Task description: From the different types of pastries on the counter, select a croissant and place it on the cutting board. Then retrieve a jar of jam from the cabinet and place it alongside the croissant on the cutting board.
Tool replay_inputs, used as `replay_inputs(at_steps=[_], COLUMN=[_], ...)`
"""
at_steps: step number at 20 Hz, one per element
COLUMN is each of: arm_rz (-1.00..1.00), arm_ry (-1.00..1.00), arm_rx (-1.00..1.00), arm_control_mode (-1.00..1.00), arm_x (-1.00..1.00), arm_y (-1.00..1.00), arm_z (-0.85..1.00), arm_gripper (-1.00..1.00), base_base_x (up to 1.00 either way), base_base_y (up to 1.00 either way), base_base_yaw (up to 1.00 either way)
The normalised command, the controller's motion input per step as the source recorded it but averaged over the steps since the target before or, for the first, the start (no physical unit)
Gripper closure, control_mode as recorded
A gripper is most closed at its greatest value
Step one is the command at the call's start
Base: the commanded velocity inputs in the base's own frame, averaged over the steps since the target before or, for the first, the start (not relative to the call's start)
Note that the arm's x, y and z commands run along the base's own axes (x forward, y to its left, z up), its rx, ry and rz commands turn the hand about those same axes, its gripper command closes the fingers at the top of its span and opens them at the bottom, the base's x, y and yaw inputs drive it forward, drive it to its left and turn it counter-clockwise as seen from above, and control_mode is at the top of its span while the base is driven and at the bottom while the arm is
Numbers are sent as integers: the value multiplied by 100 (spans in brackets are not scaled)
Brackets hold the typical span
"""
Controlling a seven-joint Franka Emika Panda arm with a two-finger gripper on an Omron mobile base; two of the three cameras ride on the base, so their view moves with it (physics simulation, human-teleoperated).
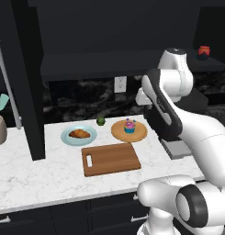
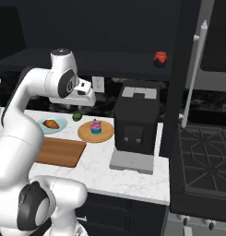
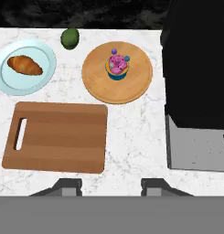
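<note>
The golden-brown croissant [image 1: 79, 134] [image 2: 51, 124] [image 3: 24, 65] lies on a pale blue plate [image 3: 3, 77] at the back of the white marble counter [image 1: 31, 170]. In front of it, the wooden cutting board [image 1: 111, 158] [image 2: 59, 152] [image 3: 58, 137] is bare, its handle slot to the left. A red jar of jam [image 1: 204, 52] [image 2: 160, 58] stands on the black cabinet shelf [image 1: 109, 64], up and to the right. My gripper [image 3: 112, 185] hangs high over the counter's front, right of the board, pointing down. Its fingertips are apart with nothing between them.
A pink-frosted cupcake [image 1: 129, 125] [image 3: 117, 67] sits on a round wooden plate [image 3: 131, 91] right of the croissant. A green fruit [image 1: 101, 121] [image 3: 70, 38] lies behind them. A black coffee machine [image 2: 135, 124] [image 3: 195, 68] stands to the right, with a stove [image 2: 202, 156] beyond it.
</note>
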Motion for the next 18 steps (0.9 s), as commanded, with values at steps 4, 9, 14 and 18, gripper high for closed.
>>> replay_inputs(at_steps=[4,9,14,18], arm_rz=[-14,-38,-43,-31], arm_ry=[0,-3,1,-7], arm_rx=[1,7,7,0], arm_control_mode=[-100,-100,-100,-100], arm_x=[-2,-22,-17,0], arm_y=[-1,-5,-41,-36], arm_z=[21,71,62,46], arm_gripper=[-100,-100,-100,-100], base_base_x=[0,0,0,0], base_base_y=[0,0,0,0], base_base_yaw=[0,0,0,0])
